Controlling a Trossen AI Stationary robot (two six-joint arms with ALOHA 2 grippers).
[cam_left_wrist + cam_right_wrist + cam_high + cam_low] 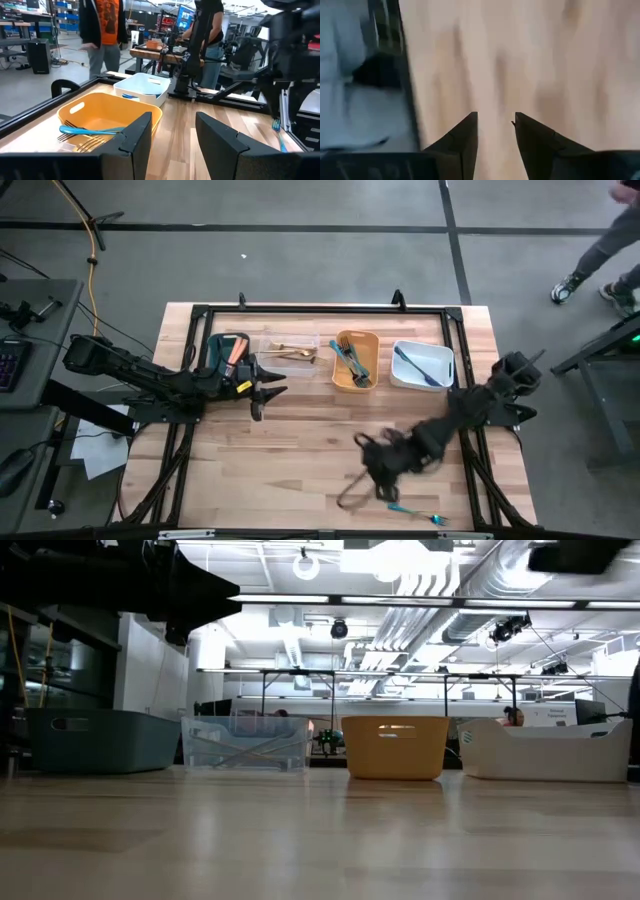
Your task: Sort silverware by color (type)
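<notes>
Near table edge: one teal-handled utensil (pixel 418 512) flat on the wood, just beside the right gripper (pixel 372 480). Fingers parted, nothing between them, pointing down at bare table.

Handling, as judged: thin, light, stiff, smooth; likely to slide or pivot when nudged, hard to get under while flat. Best taken across the handle near its middle, jaws square to its length, so as not to tip in the grasp.

Mid table: left gripper (pixel 262 388), just in front of the bin row, likewise parted and empty; aimed along the row toward the yellow bin (pixel 150 111).

Far row of four bins, left to right in the high view:
- Dark teal bin (pixel 213 348), partly hidden under the left arm; salmon-orange pieces (pixel 235 352) showing inside.
- Clear bin (pixel 272 341), holding gold utensils (pixel 290 353).
- Yellow bin, holding teal-handled pieces (pixel 352 363), a blue-handled fork (pixel 92 130) lying over other forks of uncertain colour.
- White bin (pixel 447 360), holding blue-handled pieces (pixel 418 368).

Beyond the table: people standing in the room, legs at the upper right of the high view.

Progress, as judged: sorting nearly complete, only the one stray left outside the bins.
</notes>
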